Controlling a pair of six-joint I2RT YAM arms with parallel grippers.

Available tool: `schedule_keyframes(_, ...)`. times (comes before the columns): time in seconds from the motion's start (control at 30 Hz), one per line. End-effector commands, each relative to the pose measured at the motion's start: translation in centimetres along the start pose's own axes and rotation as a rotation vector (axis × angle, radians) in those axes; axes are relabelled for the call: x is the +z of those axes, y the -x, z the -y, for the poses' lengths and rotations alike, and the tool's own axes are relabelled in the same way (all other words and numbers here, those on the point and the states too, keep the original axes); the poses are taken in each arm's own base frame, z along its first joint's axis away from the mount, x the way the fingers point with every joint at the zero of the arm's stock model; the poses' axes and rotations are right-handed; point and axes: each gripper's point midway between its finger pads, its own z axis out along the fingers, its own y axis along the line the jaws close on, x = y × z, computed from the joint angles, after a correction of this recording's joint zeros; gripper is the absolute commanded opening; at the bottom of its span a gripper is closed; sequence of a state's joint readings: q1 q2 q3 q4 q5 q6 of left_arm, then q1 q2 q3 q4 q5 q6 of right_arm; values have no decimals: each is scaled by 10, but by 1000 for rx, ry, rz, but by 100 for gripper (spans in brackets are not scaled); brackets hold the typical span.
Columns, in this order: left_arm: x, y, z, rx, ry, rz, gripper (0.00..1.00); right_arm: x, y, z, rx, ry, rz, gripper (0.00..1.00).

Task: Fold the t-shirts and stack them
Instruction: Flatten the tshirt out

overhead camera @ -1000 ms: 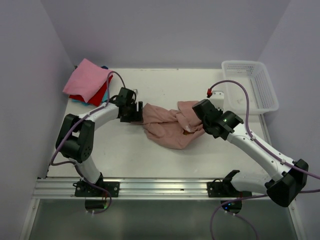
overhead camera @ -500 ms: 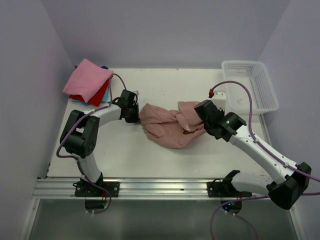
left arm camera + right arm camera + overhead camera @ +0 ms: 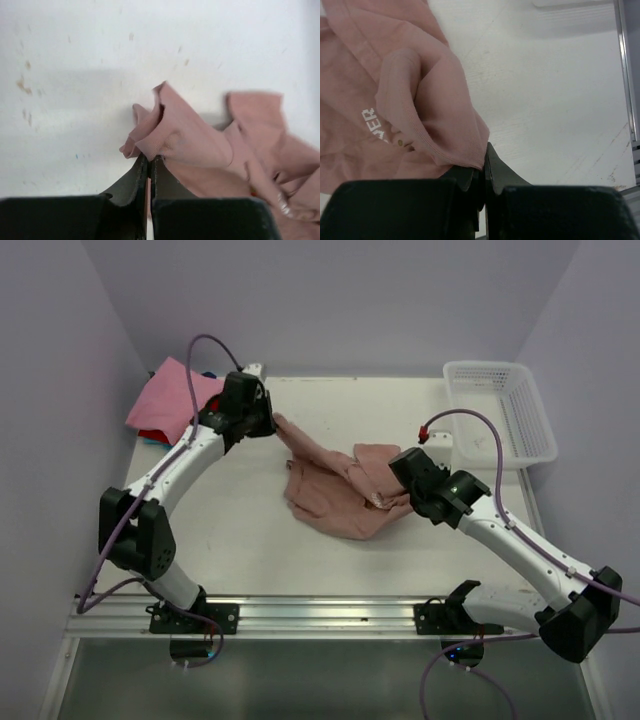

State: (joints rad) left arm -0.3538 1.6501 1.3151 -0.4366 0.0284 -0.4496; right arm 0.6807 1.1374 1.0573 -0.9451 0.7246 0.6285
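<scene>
A crumpled dusty-pink t-shirt [image 3: 335, 495] lies mid-table, with white chest text [image 3: 372, 125] showing in the right wrist view. My left gripper [image 3: 270, 421] is shut on its left corner, which is lifted and drawn out toward the back left. In the left wrist view the cloth [image 3: 195, 142] bunches right at the closed fingertips of the left gripper [image 3: 150, 159]. My right gripper [image 3: 397, 473] is shut on the shirt's right edge. The hem [image 3: 425, 95] folds over the tips of the right gripper [image 3: 484, 159]. A folded stack sits at the back left: bright pink t-shirt [image 3: 165, 400] on top, red [image 3: 152, 436] beneath.
A white plastic lattice basket [image 3: 497, 367] stands at the back right corner. The purple walls close in on the left, back and right. The metal rail with the arm bases [image 3: 300, 615] runs along the near edge.
My left gripper shut on the shirt's left corner and carried it up and toward the back left, stretching the cloth. The right gripper stayed shut and hardly moved.
</scene>
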Motion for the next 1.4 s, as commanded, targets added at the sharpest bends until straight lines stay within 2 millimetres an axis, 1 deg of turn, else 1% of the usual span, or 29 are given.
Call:
schedule_keyframes(0.0,-77,96,15,29,18,264,0,-1,-2,12,45,-41,27,0)
schedule_keyframes(0.07,-98,121,14,32,29,315,0,0,-12,11,50,-28,2,0)
schedule_keyframes(0.13,-112,136,14,36,32,348,0,1,-24,9,51,-5,-24,0)
schedule_keyframes(0.17,-121,147,13,40,37,370,0,0,-35,1,63,45,-70,0)
schedule_keyframes(0.27,-134,165,9,41,46,400,0,-2,-67,-17,70,164,-174,0)
schedule_keyframes(0.33,-139,171,9,39,46,407,0,-3,-89,-17,78,179,-229,0)
schedule_keyframes(0.4,-147,178,9,40,41,424,0,-10,-100,-20,91,236,-255,0)
schedule_keyframes(0.43,-149,179,10,40,38,426,0,-14,-102,-20,100,249,-261,5)
schedule_keyframes(0.47,-154,182,11,44,33,439,0,-19,-100,-19,113,272,-254,30)
schedule_keyframes(0.5,-156,183,12,44,32,443,0,-24,-96,-20,122,294,-250,39)
schedule_keyframes(0.53,-160,187,13,47,32,454,0,-28,-95,-18,114,300,-251,54)
schedule_keyframes(0.57,-162,190,13,49,31,459,0,-34,-85,-19,127,316,-233,59)
schedule_keyframes(0.67,-170,197,18,54,22,468,0,-39,-71,-20,111,324,-208,70)
schedule_keyframes(0.77,-176,202,24,60,-1,472,0,-33,-48,-27,96,301,-151,72)
schedule_keyframes(0.87,-182,202,29,66,-24,469,0,-17,-27,-41,77,252,-99,74)
schedule_keyframes(0.9,-185,202,30,67,-29,470,0,-6,-21,-51,56,229,-90,75)
schedule_keyframes(0.93,-187,200,30,67,-30,467,0,0,-15,-55,51,208,-72,77)
schedule_keyframes(0.97,-188,199,30,69,-30,465,0,5,-3,-60,45,187,-46,77)
schedule_keyframes(1.03,-191,196,30,76,-31,458,0,26,4,-79,0,148,-49,80)
schedule_keyframes(1.07,-191,194,29,77,-30,454,0,27,22,-89,14,153,-28,80)
schedule_keyframes(1.1,-191,189,27,80,-27,443,0,32,30,-95,10,149,-23,79)
schedule_keyframes(1.13,-190,187,26,79,-23,440,0,47,27,-106,-21,127,-48,78)
schedule_keyframes(1.17,-189,185,25,79,-21,434,0,47,46,-117,2,148,-22,77)
schedule_keyframes(1.2,-187,179,24,80,-26,424,0,55,55,-125,6,165,-22,75)
schedule_keyframes(1.23,-185,177,23,79,-22,417,0,68,55,-134,-3,160,-40,74)
schedule_keyframes(1.27,-183,173,22,80,-22,408,0,70,71,-143,18,177,-21,73)
schedule_keyframes(1.3,-181,167,23,81,-37,390,0,79,79,-147,32,198,-36,72)
schedule_keyframes(1.33,-180,164,23,81,-41,385,0,98,73,-154,16,190,-75,68)
schedule_keyframes(1.37,-179,162,22,80,-42,382,0,105,79,-159,21,198,-79,66)
